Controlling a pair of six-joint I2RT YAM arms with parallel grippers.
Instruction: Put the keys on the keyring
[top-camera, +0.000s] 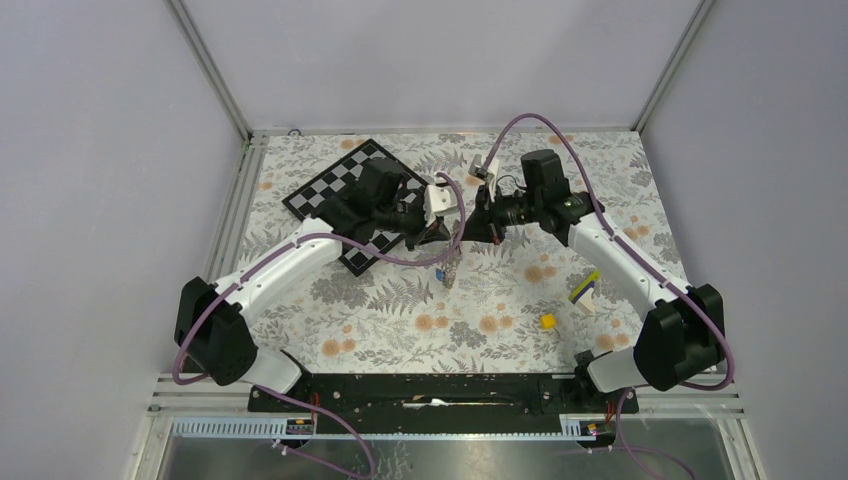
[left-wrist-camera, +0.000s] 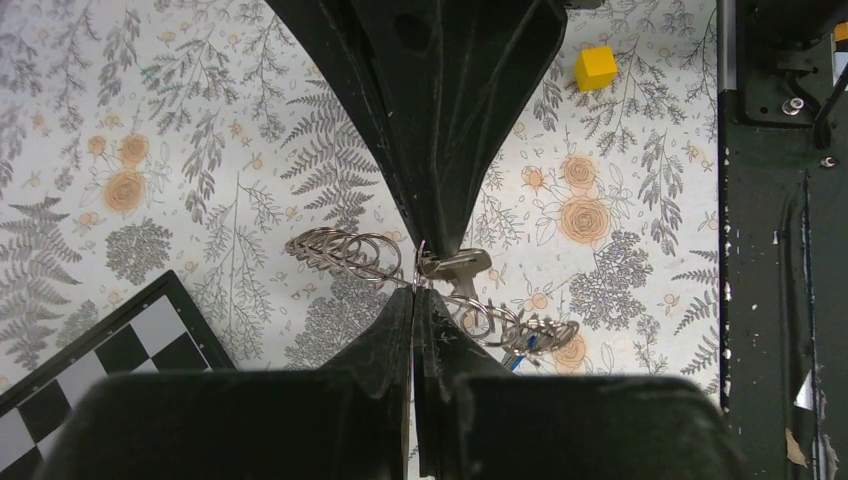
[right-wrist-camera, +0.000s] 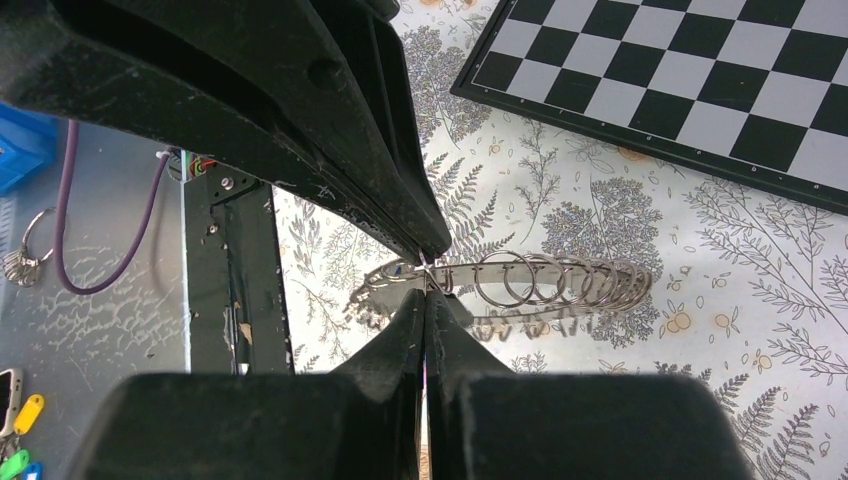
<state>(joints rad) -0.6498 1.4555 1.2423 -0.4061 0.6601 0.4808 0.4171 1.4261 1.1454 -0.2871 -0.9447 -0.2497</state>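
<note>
The keyring (top-camera: 451, 266) is a stretched silver coil held in the air over the middle of the floral cloth, between my two grippers. My left gripper (left-wrist-camera: 415, 292) is shut on the coil's wire (left-wrist-camera: 340, 255) near its middle. My right gripper (right-wrist-camera: 425, 292) is shut on the same wire, tip to tip with the left one. A blue key (left-wrist-camera: 521, 354) hangs at one end of the coil; in the left wrist view it (right-wrist-camera: 398, 268) shows only as a blue glint. A small grey metal piece (left-wrist-camera: 462, 265) sits on the wire right beside both tips.
A black-and-white chessboard (top-camera: 340, 190) lies at the back left, under the left arm. A yellow cube (top-camera: 547, 321) and a purple-and-lime stick (top-camera: 585, 288) lie at the front right. The black base rail (top-camera: 430, 390) runs along the near edge.
</note>
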